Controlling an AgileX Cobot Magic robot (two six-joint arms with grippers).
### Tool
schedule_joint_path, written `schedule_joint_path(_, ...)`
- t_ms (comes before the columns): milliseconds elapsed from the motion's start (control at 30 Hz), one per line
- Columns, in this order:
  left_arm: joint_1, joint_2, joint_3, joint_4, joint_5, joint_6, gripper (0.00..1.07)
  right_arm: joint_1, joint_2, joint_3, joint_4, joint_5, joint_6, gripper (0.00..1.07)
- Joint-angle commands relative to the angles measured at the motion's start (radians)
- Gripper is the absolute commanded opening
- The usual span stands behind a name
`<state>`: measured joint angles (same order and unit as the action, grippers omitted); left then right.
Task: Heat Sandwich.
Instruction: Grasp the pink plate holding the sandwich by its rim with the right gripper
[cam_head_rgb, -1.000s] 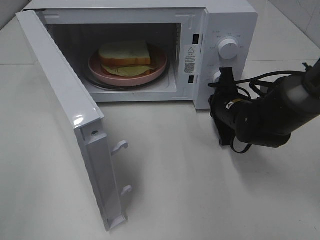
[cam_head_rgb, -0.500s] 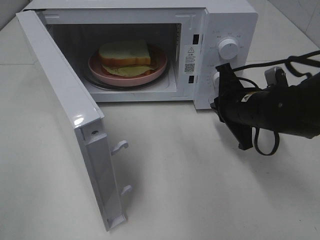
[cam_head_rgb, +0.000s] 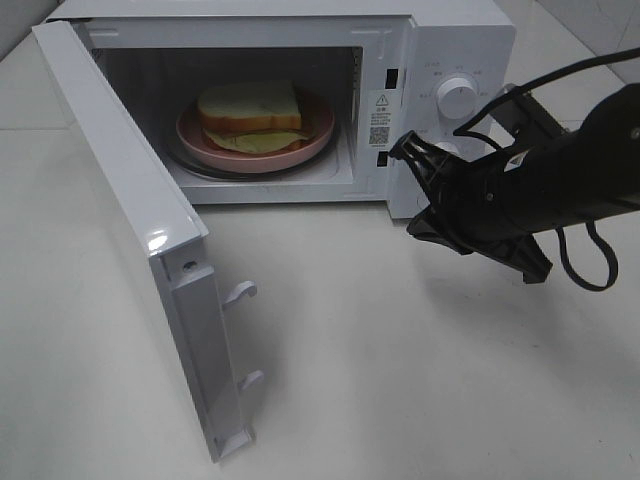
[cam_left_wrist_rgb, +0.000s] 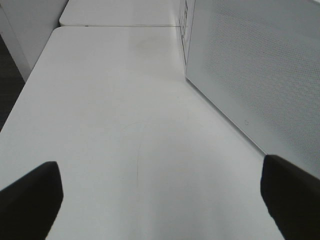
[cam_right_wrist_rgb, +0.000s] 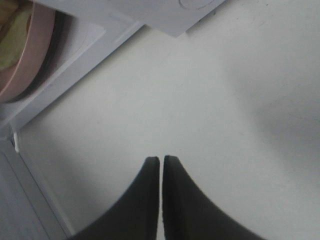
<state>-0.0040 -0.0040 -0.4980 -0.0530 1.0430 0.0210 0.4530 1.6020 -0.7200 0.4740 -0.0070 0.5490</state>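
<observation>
The sandwich (cam_head_rgb: 248, 108) lies on a round pink plate (cam_head_rgb: 312, 140) inside the white microwave (cam_head_rgb: 465, 45), whose door (cam_head_rgb: 130, 200) stands wide open to the left. My right gripper (cam_head_rgb: 418, 190) hovers just in front of the control panel, below the upper knob (cam_head_rgb: 457, 98), fingers shut with nothing between them. In the right wrist view the shut gripper (cam_right_wrist_rgb: 161, 161) hangs over bare table, with the plate (cam_right_wrist_rgb: 42, 40) and a bit of yellow-green sandwich filling (cam_right_wrist_rgb: 14, 35) at one corner. My left gripper (cam_left_wrist_rgb: 160, 200) is open and empty beside the door's outer face (cam_left_wrist_rgb: 260, 75).
The open door juts far out over the table toward the front left, with two latch hooks (cam_head_rgb: 243, 292) on its inner edge. A black cable (cam_head_rgb: 580, 265) loops from the right arm. White table (cam_head_rgb: 400, 380) spreads in front of the microwave.
The right arm has turned and risen a little, its gripper still near the lower knob. The sandwich, plate and door have not moved.
</observation>
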Motion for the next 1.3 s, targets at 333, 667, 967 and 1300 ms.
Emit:
schedule_joint_path(333,0.001,-0.023,0.002,-0.001,-0.009,-0.009,1.03,0.0,-0.014,-0.205,-0.314,0.429,-0.095,0.09)
schedule_joint_path(667,0.001,-0.023,0.002,-0.001,-0.009,-0.009,1.03,0.0,-0.014,-0.366,-0.445,0.717,-0.489,0.1)
schedule_joint_path(967,0.001,-0.023,0.002,-0.001,-0.009,-0.009,1.03,0.0,-0.014,-0.41,-0.491,0.816,-1.104,0.12)
schedule_joint_path(1300,0.001,-0.023,0.002,-0.001,-0.009,-0.009,1.03,0.0,-0.014,-0.41,-0.492,0.803,-1.641,0.15)
